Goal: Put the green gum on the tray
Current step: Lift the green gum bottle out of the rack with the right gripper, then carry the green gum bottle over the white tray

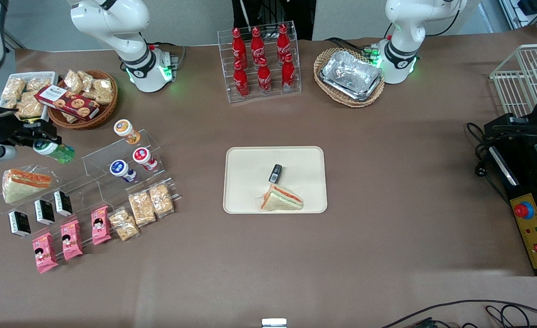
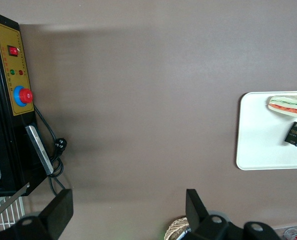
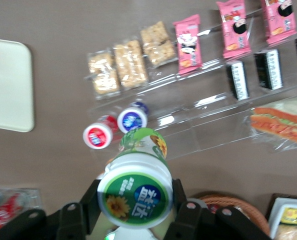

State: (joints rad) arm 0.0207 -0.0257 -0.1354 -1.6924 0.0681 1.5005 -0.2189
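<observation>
From the front we see the gripper (image 1: pixel 40 139) up above the table at the working arm's end, over the clear acrylic display stand (image 1: pixel 113 182), its fingers pinching the green gum (image 1: pixel 55 151). The bottle hangs upright between them, lifted clear of the stand, white lid nearest the gripper and green body pointing down. The tray (image 1: pixel 250 180) sits at the table's centre, well apart from the held bottle, and carries a wrapped sandwich (image 1: pixel 281 200) and a small black pack (image 1: pixel 275 173). On the stand we find the orange-lidded bottle (image 1: pixel 126 130), the red-lidded bottle (image 1: pixel 143 157) and the blue-lidded bottle (image 1: pixel 121 170).

In the left wrist view we see the tray's (image 2: pixel 261 145) end, with the sandwich (image 2: pixel 289 106) and black pack (image 2: pixel 296 135) on it. The gum and the gripper do not appear here.

In the right wrist view the green gum (image 3: pixel 136 187) fills the space between the two black fingers (image 3: pixel 181 210), which press on it from either side just under the lid, the labelled lid facing the camera. Below it we make out the red-lidded bottle (image 3: pixel 97 136) and the blue-lidded bottle (image 3: pixel 131 120) on the stand (image 3: pixel 203 120), and a corner of the tray (image 3: pixel 11 90) well apart from the gum.
</observation>
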